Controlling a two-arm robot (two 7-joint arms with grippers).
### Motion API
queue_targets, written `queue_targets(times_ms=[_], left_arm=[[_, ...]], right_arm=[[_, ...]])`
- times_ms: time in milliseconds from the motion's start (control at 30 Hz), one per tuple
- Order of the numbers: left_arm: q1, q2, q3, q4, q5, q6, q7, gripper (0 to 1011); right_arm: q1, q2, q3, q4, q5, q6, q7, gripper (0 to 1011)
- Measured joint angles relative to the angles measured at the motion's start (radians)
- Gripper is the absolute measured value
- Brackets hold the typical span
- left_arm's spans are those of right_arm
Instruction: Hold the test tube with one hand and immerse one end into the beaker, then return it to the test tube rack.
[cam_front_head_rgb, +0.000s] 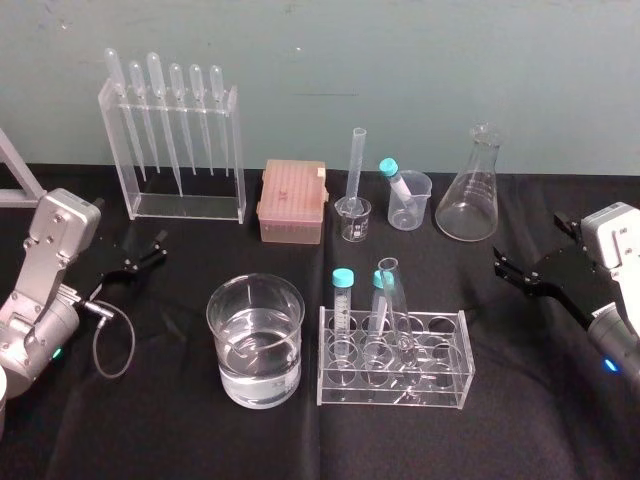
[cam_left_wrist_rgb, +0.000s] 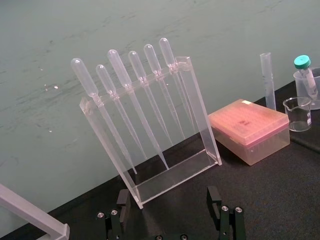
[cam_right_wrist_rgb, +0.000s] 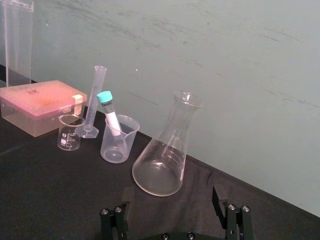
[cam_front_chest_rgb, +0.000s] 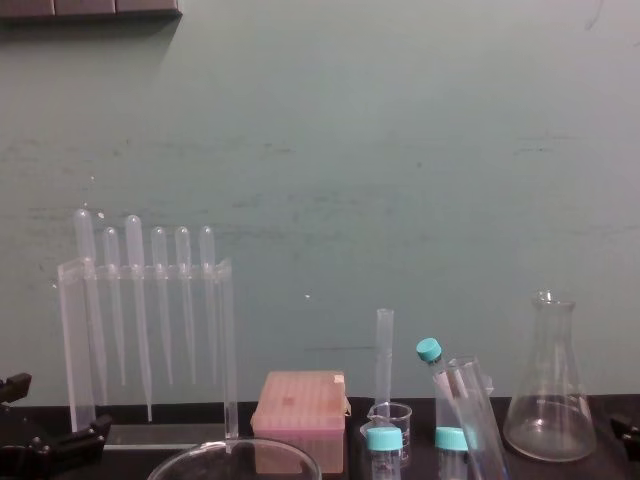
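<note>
Leaning near-upright in the rack (cam_front_head_rgb: 445, 398), the test tube (cam_front_head_rgb: 392, 298) stands inward of your right hand (cam_front_head_rgb: 526, 242), the nearer one, fingers spread wide; your left hand (cam_front_head_rgb: 157, 248), likewise wide, sits farther.

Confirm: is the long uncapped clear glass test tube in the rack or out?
In: the test tube stands tilted in a slot of the clear acrylic rack, mouth up.

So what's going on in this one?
Nothing is being handled yet. The test tube leans in the rack, with the beaker of clear liquid just to the rack's left. The left gripper and right gripper sit out to either side, fingers open and holding nothing. The dip has not started.
</note>
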Motion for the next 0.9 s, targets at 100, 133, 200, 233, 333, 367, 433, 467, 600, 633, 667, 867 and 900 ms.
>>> queue_targets(times_ms=[100,133,200,233,333,367,433,467,600,633,667,867,900], left_arm=[[0.000,0.000,0.000,0.000,0.000,0.000,0.000,1000],[0.000,0.000,0.000,0.000,0.000,0.000,0.000,1000],[0.000,0.000,0.000,0.000,0.000,0.000,0.000,1000],[0.000,0.000,0.000,0.000,0.000,0.000,0.000,1000],[0.000,0.000,0.000,0.000,0.000,0.000,0.000,1000],[0.000,0.000,0.000,0.000,0.000,0.000,0.000,1000],[0.000,0.000,0.000,0.000,0.000,0.000,0.000,1000],[0.000,0.000,0.000,0.000,0.000,0.000,0.000,1000],[0.000,0.000,0.000,0.000,0.000,0.000,0.000,1000],[0.000,0.000,0.000,0.000,0.000,0.000,0.000,1000],[0.000,0.000,0.000,0.000,0.000,0.000,0.000,1000],[0.000,0.000,0.000,0.000,0.000,0.000,0.000,1000],[0.000,0.000,0.000,0.000,0.000,0.000,0.000,1000]], right_arm=[[0.000,0.000,0.000,0.000,0.000,0.000,0.000,1004],[0.000,0.000,0.000,0.000,0.000,0.000,0.000,1004],[0.000,0.000,0.000,0.000,0.000,0.000,0.000,1004],[0.000,0.000,0.000,0.000,0.000,0.000,0.000,1004],[0.000,0.000,0.000,0.000,0.000,0.000,0.000,1004],[0.000,0.000,0.000,0.000,0.000,0.000,0.000,1004],[0.000,0.000,0.000,0.000,0.000,0.000,0.000,1004],[0.000,0.000,0.000,0.000,0.000,0.000,0.000,1004],[0.000,0.000,0.000,0.000,0.000,0.000,0.000,1004],[0.000,0.000,0.000,0.000,0.000,0.000,0.000,1004],[0.000,0.000,0.000,0.000,0.000,0.000,0.000,1004],[0.000,0.000,0.000,0.000,0.000,0.000,0.000,1004],[0.000,0.000,0.000,0.000,0.000,0.000,0.000,1004]])
